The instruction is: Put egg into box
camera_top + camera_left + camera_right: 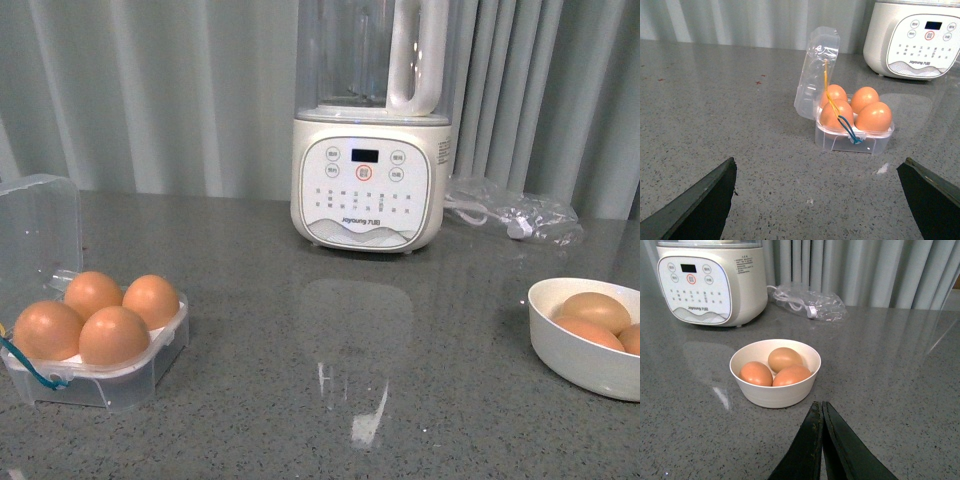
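On the near left of the grey counter (330, 300), the clear egg box (100, 385) stands with its lid (40, 225) raised and a brown egg (113, 335) in each of its four cells. The left gripper (818, 161) is spread wide and empty, apart from the box. The right gripper (821, 405) is pinched closed on nothing, near the white bowl (575, 360) of three eggs (597, 310) on the right.

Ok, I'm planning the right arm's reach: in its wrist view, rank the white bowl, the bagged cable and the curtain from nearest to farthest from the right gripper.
From the right gripper:
1. White bowl, directly ahead of it.
2. Bagged cable, well beyond the bowl.
3. Curtain, at the very back.
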`<state>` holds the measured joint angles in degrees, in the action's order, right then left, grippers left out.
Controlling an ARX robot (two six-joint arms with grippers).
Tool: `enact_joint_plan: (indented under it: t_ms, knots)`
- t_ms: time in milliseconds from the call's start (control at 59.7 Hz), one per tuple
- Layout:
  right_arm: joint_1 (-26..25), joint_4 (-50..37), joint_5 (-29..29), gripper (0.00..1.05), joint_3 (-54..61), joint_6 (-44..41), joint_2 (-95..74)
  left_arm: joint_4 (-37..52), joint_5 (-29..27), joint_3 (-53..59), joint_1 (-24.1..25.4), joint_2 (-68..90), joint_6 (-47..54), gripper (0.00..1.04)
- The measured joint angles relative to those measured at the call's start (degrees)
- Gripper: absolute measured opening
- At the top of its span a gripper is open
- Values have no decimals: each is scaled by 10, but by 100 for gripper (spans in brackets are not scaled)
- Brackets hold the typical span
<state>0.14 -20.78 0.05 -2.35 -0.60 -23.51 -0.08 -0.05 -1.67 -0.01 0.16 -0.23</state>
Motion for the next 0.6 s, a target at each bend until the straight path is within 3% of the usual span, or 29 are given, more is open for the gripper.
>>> enact_joint_plan:
  t_ms: [603]
  knots:
    - [0, 87, 0, 3, 21, 0, 116, 0, 0, 0, 0, 0, 0, 98]
